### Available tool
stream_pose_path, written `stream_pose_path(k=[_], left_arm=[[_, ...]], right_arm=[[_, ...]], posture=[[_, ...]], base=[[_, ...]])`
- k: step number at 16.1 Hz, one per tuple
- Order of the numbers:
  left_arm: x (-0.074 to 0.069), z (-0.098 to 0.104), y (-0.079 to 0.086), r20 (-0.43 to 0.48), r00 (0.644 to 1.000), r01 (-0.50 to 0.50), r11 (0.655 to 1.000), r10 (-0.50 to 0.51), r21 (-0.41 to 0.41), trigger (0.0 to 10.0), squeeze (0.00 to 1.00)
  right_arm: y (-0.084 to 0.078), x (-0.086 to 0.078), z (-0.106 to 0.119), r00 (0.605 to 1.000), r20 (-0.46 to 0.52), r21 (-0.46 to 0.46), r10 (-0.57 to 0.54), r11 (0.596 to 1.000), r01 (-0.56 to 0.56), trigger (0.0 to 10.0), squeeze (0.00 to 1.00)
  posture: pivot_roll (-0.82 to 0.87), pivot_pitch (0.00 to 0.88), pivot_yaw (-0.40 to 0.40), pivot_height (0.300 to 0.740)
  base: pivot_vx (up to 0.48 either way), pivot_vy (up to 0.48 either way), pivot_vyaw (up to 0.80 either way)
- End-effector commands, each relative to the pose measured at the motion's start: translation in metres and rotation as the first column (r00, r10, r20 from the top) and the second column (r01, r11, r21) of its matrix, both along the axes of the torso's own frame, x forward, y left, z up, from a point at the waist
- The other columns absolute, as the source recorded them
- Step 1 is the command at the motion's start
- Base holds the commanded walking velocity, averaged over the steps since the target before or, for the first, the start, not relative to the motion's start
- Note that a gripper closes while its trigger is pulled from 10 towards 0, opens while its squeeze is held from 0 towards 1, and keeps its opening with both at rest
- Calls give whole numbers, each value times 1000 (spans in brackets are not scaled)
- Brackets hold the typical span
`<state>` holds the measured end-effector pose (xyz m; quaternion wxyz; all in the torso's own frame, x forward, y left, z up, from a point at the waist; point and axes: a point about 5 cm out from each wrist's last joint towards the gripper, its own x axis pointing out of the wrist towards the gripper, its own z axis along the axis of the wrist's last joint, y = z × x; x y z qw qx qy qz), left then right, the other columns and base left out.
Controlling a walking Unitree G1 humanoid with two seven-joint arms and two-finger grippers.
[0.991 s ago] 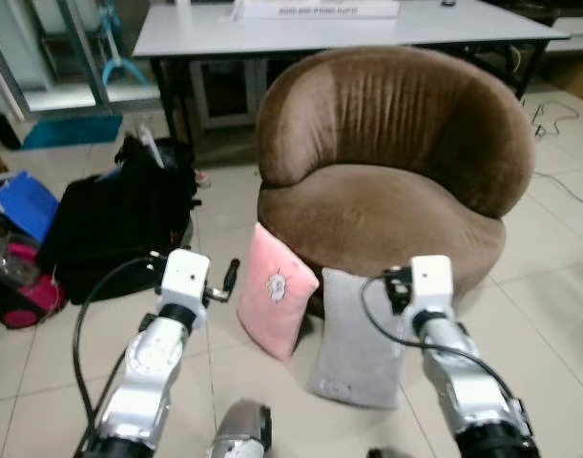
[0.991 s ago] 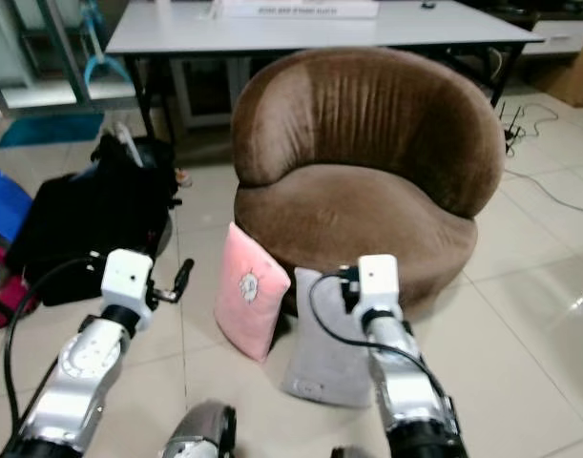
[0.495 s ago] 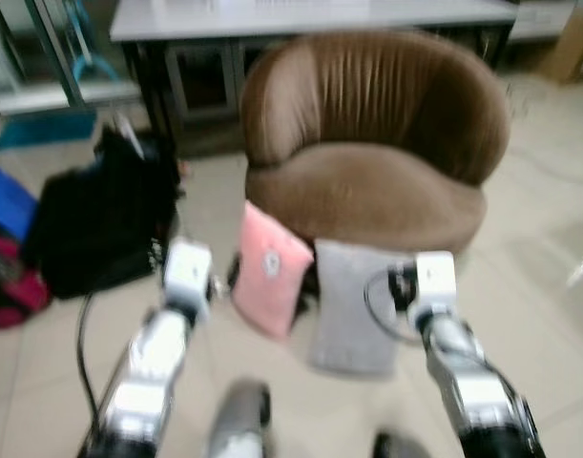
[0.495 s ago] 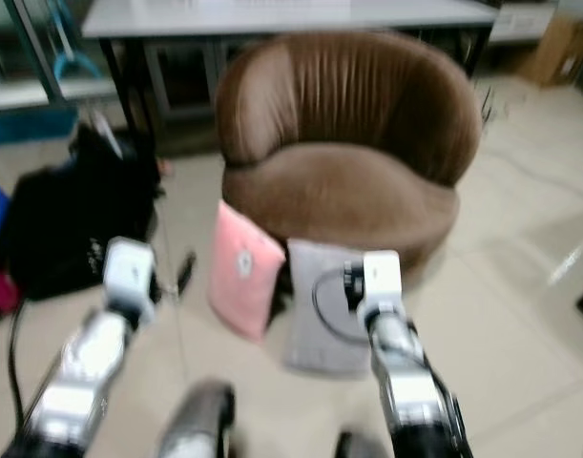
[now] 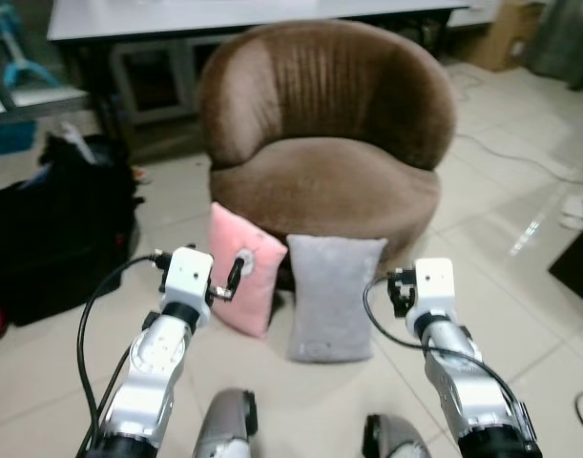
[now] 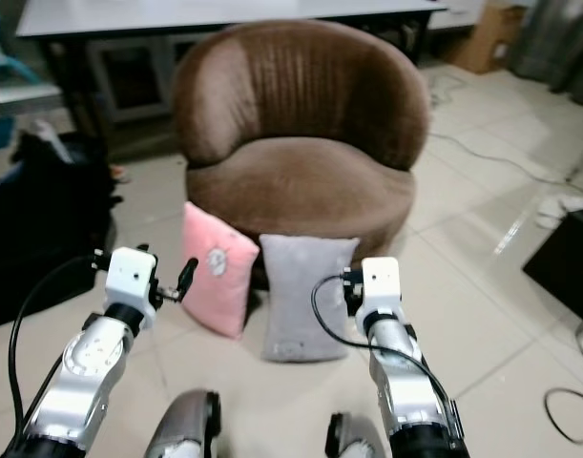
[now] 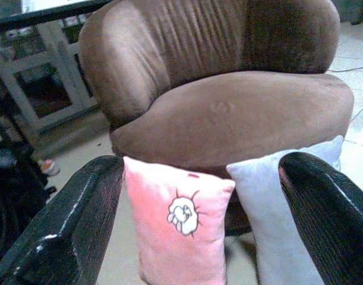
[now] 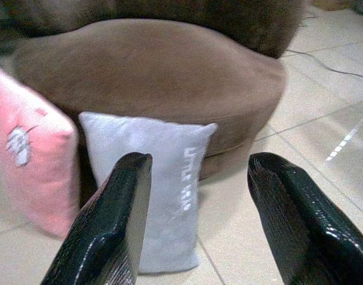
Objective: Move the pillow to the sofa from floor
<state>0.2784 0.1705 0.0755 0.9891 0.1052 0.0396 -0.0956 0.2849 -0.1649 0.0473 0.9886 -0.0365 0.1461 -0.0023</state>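
Since the earlier frame the camera has swung rightward, and now the grey pillow [image 5: 333, 296] stands upright at picture centre against the brown sofa [image 5: 324, 143], nearer to the right gripper [image 8: 196, 219] than the left gripper [image 7: 202, 219], both spread wide and empty.

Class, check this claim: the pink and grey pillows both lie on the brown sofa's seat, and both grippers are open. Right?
Not quite. The pink pillow and grey pillow stand on the floor, leaning against the brown sofa, as the left eye view shows. The left gripper and right gripper are open.

Head views downward, wrist views low, all toward sofa [image 5: 324, 124].
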Motion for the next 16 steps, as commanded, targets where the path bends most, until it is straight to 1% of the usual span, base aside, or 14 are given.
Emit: stream_pose_path(k=[1,2,4,5,8,10,12,16], left_arm=[[2,5,-2,20,1000,16,1000,-16,-6,10000,0],[2,5,-2,20,1000,17,1000,-17,-6,10000,0],[2,4,-2,14,1000,21,1000,-21,-6,10000,0],[2,4,-3,13,1000,22,1000,-22,-7,10000,0],[1,3,-4,10,999,30,1000,-30,-7,10000,0],[1,4,-3,15,1000,24,1000,-24,-8,10000,0],[2,5,-2,18,1000,21,1000,-21,-8,10000,0],[1,5,-3,16,1000,17,1000,-17,-11,10000,0]], right_arm=[[-6,3,3,998,18,8,-55,998,55,10000,0],[-7,3,3,998,17,12,-64,998,64,10000,0],[-16,0,2,992,12,0,-126,992,126,10000,0],[-18,-1,2,990,10,1,-140,990,140,10000,0],[-19,-2,1,991,12,-11,-134,991,134,10000,0],[-15,1,2,993,15,-7,-118,993,119,10000,0],[-14,3,4,993,20,-5,-116,993,116,10000,0],[-15,3,4,994,20,-9,-111,994,111,10000,0]], posture=[[98,0,5,627],[97,0,8,627],[93,0,12,627],[87,0,17,627],[88,0,17,627],[94,0,12,627],[95,0,10,627],[98,0,6,627]], base=[[349,0,0],[349,0,0],[341,0,0],[337,0,0],[331,0,0],[330,0,0],[328,0,0],[328,0,0]])
